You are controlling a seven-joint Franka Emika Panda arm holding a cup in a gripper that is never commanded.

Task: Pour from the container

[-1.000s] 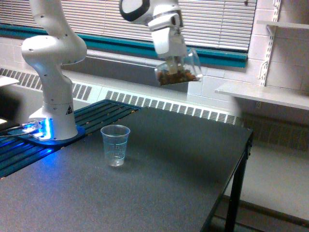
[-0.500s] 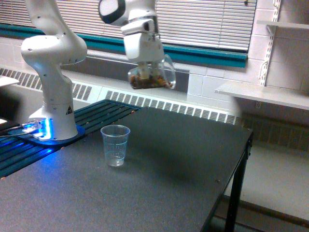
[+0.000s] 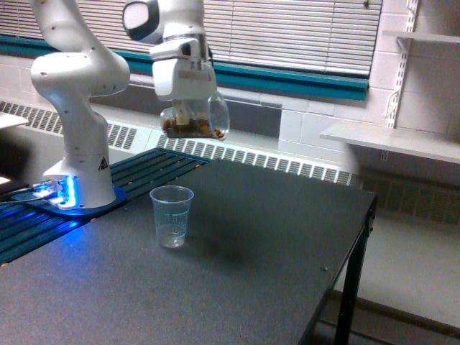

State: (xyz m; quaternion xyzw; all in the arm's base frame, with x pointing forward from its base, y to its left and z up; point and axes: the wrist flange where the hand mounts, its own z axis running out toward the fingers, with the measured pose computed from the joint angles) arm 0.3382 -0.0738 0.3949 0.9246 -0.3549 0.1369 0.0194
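On the exterior view's left stands the white arm's base (image 3: 80,172) on a blue-lit plate, on a ribbed dark surface beside the table (image 3: 237,266). The arm goes up out of the picture and comes down again to the gripper (image 3: 188,109), which hangs above the table. The gripper is closed on the container (image 3: 195,122), a clear rounded jar, and holds it in the air. The jar is tilted onto its side, with the mouth toward the exterior view's right, and brown nuts lie along its lower wall. The fingers themselves are hard to see through the jar. Below the jar, a little to the exterior view's left, a clear ribbed cup (image 3: 172,215) stands upright on the dark table, well apart from the jar. On the right a white shelf (image 3: 402,140) is fixed to the wall.
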